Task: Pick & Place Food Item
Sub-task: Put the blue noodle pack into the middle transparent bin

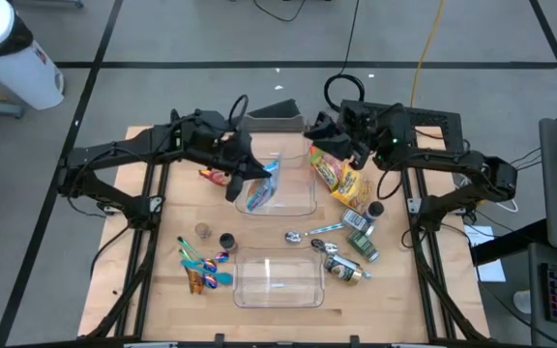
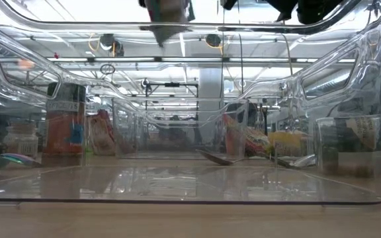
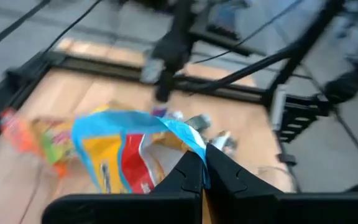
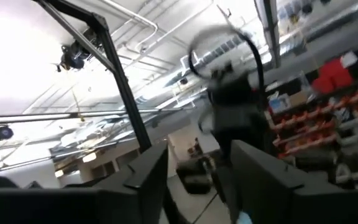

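Your left gripper (image 1: 252, 180) is pressed shut on the edge of a blue, yellow and red snack bag (image 1: 261, 189), which hangs from it over the clear bin (image 1: 298, 205) at the middle of the table (image 1: 143, 275); in the left wrist view the bag (image 3: 126, 149) hangs just past the closed fingers (image 3: 188, 173), pinched at its blue edge. Your right gripper (image 1: 319, 129) sits beyond that bin's far right corner, and the right wrist view shows its fingers (image 4: 151, 171) spread apart with nothing between them, pointing up toward the ceiling. Just beside the right gripper a yellow and red snack bag (image 1: 337, 174) lies on the table against the bin's right side. A second clear bin (image 1: 278, 280) stands at the near edge, with spoons (image 1: 312, 232) between the two. Colourful utensils and small jars (image 1: 201, 266) lie to the near bin's left.
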Controlling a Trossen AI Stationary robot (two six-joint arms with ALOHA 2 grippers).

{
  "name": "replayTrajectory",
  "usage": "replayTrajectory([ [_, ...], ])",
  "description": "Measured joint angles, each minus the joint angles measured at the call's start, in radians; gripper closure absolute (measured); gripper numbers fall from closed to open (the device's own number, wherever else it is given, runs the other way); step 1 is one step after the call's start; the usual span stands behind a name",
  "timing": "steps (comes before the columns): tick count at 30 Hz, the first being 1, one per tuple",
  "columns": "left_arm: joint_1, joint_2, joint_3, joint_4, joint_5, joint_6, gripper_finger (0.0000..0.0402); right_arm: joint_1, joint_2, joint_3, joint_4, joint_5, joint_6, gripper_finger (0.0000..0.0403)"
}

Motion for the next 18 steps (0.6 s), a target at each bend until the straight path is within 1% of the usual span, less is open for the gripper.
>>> replayTrajectory([
  [2,0.0,0.003,0.0,-0.008,-0.033,-0.042,0.04,-0.025,-0.021,0.021,-0.067,-0.019,-0.031,0.021],
  [4,-0.007,0.003,0.0,0.004,-0.072,-0.099,0.04,-0.05,-0.036,0.06,-0.215,-0.087,-0.085,0.0205],
  [6,-0.017,0.006,0.0,0.022,-0.12,-0.158,0.04,-0.067,-0.043,0.126,-0.431,-0.166,-0.179,0.0203],
  [8,-0.03,0.015,0.0,0.036,-0.159,-0.219,0.04,-0.081,-0.043,0.202,-0.673,-0.24,-0.31,0.0203],
  [10,-0.045,0.031,0.0,0.042,-0.193,-0.275,0.0401,-0.087,-0.034,0.285,-0.916,-0.284,-0.477,0.0203],
  [11,-0.056,0.039,0.0,0.06,-0.201,-0.294,0.0401,-0.087,-0.027,0.319,-1.001,-0.287,-0.564,0.0204],
  [14,-0.086,0.057,0.0,0.056,-0.22,-0.313,0.0401,-0.086,-0.011,0.387,-1.163,-0.285,-0.737,0.0209],
  [18,-0.116,0.09,-0.001,0.046,-0.258,-0.35,0.0401,-0.07,0.003,0.436,-1.25,-0.279,-0.836,0.0214],
])
